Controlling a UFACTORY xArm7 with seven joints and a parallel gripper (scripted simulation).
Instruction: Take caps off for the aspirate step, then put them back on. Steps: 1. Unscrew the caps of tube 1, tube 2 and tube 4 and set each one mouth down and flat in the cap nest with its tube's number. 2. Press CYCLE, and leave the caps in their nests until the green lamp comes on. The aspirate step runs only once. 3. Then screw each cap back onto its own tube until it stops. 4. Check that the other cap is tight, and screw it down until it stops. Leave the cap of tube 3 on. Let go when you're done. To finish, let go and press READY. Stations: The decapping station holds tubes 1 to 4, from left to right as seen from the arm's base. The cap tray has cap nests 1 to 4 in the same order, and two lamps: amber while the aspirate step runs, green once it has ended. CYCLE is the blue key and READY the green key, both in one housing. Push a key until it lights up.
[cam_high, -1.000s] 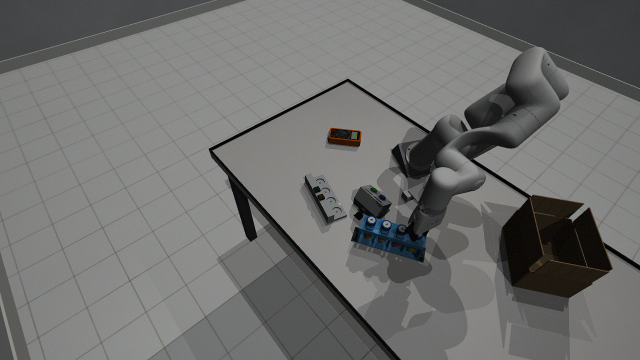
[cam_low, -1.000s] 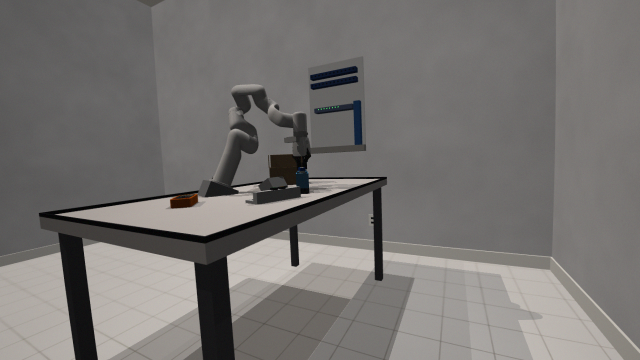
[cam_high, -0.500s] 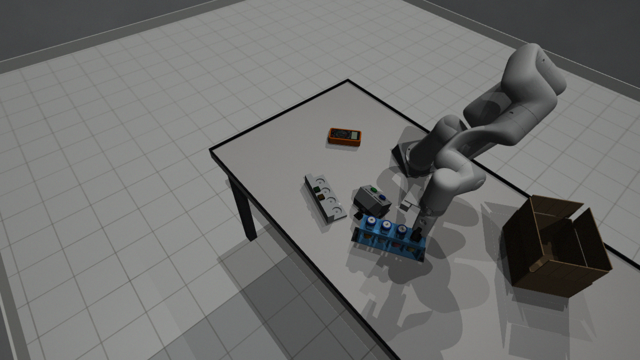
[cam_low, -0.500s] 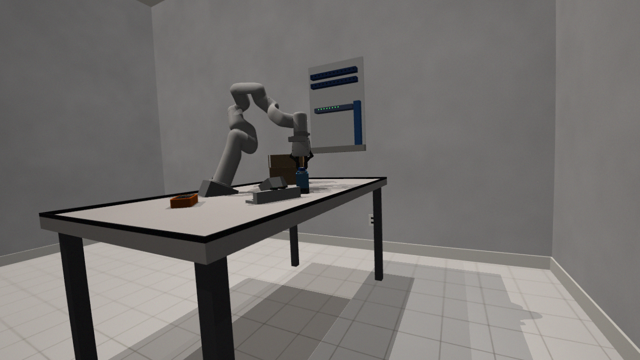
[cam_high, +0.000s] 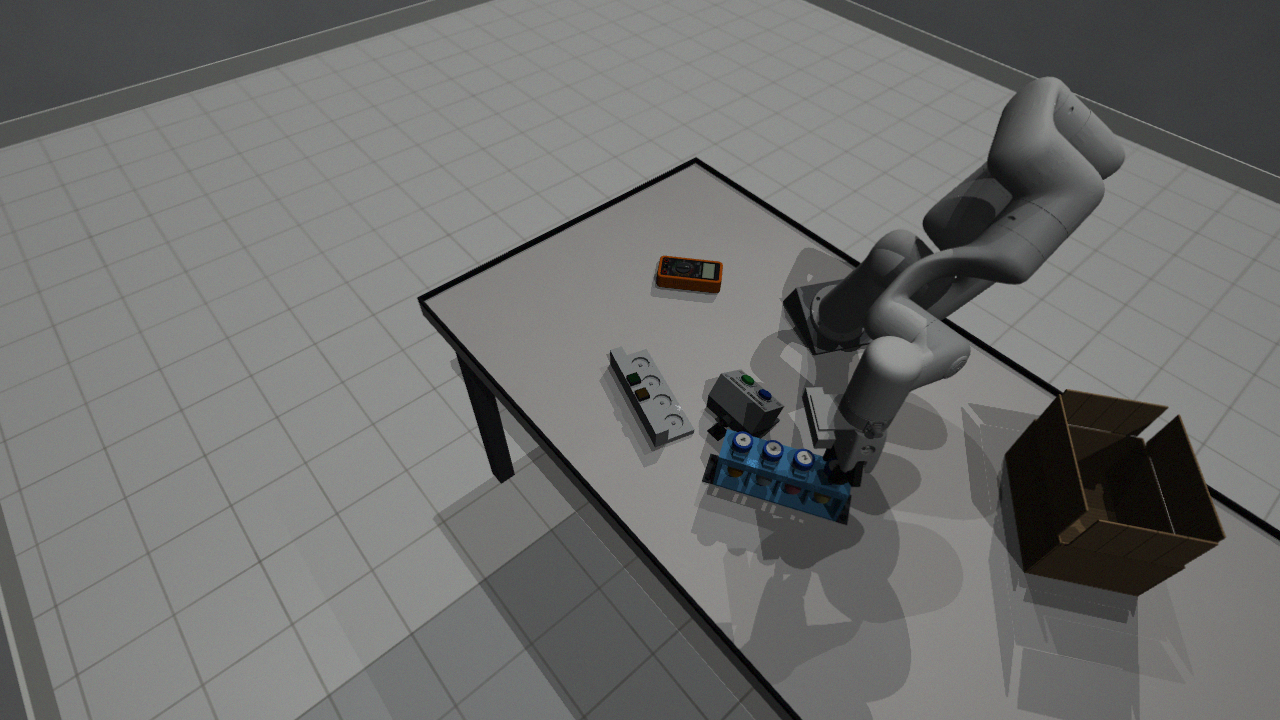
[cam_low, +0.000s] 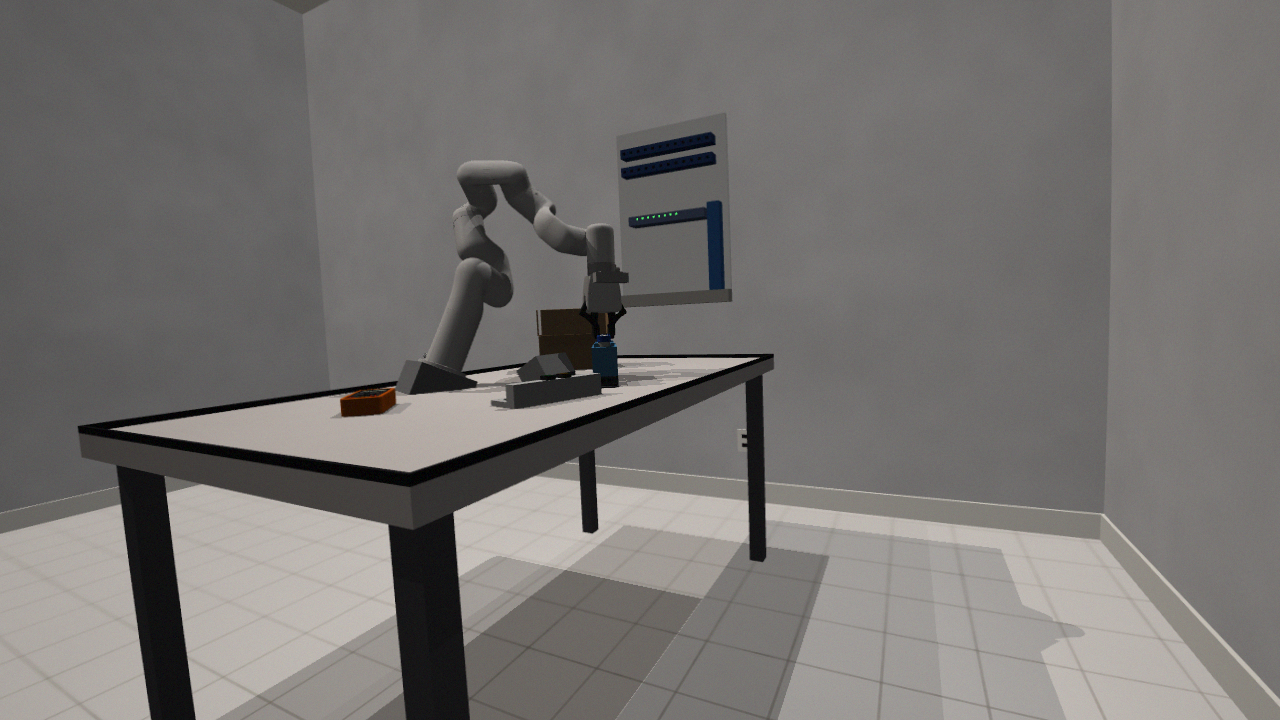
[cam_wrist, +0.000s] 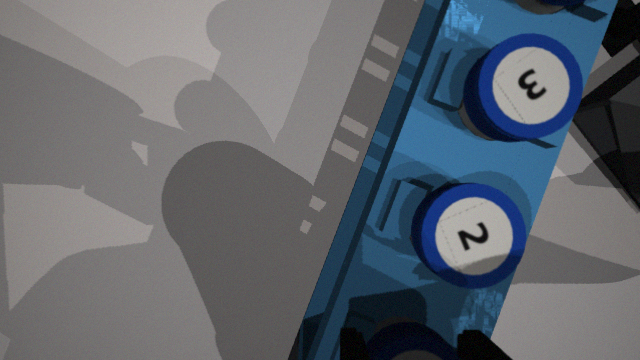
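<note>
At the bottom of the wrist view, a blue cap (cam_wrist: 405, 340) on the blue rack (cam_wrist: 440, 150) is squeezed by the partly closed gripper (cam_wrist: 407, 345); its number is hidden.

"3" on one blue-rimmed cap (cam_wrist: 530, 86), "2" on the next cap (cam_wrist: 472, 235)

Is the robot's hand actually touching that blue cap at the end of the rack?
Touching. The wrist view shows the hand with a dark finger on each side of tube 1's cap, pressed against it without a gap.
</note>
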